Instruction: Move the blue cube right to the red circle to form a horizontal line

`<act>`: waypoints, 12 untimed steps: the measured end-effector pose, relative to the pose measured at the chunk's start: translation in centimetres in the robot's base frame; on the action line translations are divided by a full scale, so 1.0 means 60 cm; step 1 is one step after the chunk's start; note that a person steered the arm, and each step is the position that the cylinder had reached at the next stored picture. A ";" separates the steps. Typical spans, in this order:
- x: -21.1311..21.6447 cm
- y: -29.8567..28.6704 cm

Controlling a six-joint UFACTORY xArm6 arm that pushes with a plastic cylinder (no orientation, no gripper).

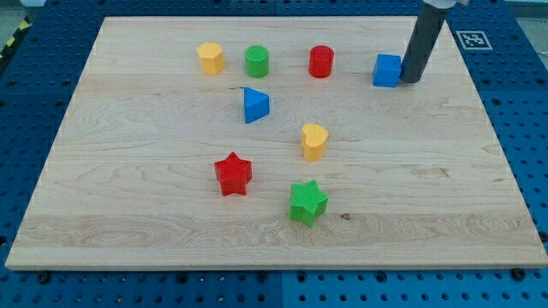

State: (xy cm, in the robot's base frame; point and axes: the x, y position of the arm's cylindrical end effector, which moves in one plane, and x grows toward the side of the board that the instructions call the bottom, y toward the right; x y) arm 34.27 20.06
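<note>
Camera view: my tip [410,80] sits on the counter [128,214], right beside the blue cube [387,71], on the cube's right side as the view shows it. It looks like they touch, but I cannot be sure.
Gripper: there is none on this arm, only a dark rod, so nothing can open or close.
Blue cube: near the view's top right, to the right of the red circle [321,62], with a gap between them. It sits a little lower than the circle.
Row: yellow block [211,58], green circle [257,62] and red circle line up across the top.
Risk one: a push that is off the cube's middle could spin it or let it slip past my tip.
Risk two: a push that goes too far could bump the red circle out of its row.
Risk three: a straight push to the left may leave the cube a bit below the row.
</note>
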 end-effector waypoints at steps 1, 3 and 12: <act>0.000 -0.007; -0.004 -0.049; 0.012 -0.135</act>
State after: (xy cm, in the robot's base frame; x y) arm 34.97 11.96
